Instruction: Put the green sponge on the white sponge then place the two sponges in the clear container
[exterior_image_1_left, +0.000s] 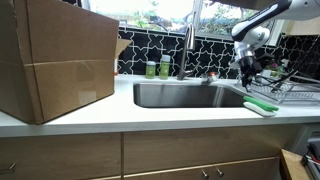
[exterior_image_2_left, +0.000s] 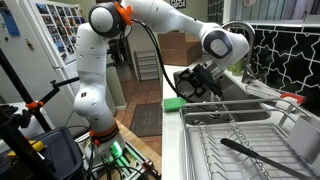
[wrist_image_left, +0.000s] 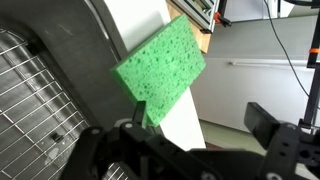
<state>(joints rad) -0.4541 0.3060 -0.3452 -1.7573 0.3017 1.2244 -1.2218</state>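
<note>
**Green sponge** (wrist_image_left: 160, 65), centre of the wrist view: bright green with a finely pitted surface.

**Cardboard box** (exterior_image_1_left: 58, 60), left of an exterior view: plain tan-brown.

**Backsplash** (exterior_image_1_left: 150, 45), upper centre: black tiles in a regular mosaic, outlined by white grout.

**Two bottles** (exterior_image_1_left: 157, 68), centre: green with pale caps.

**Sink** (exterior_image_1_left: 185, 96): grey steel.

**Countertop** (exterior_image_1_left: 120, 120): white.

**Cabinet fronts** (exterior_image_1_left: 170, 155), bottom: mid-brown wood.

**Robot arm** (exterior_image_2_left: 95, 60), left of centre in an exterior view: white, with an orange collar at the top joint.

**Dish rack** (exterior_image_2_left: 250, 135), lower right: silver wire grid.
</note>
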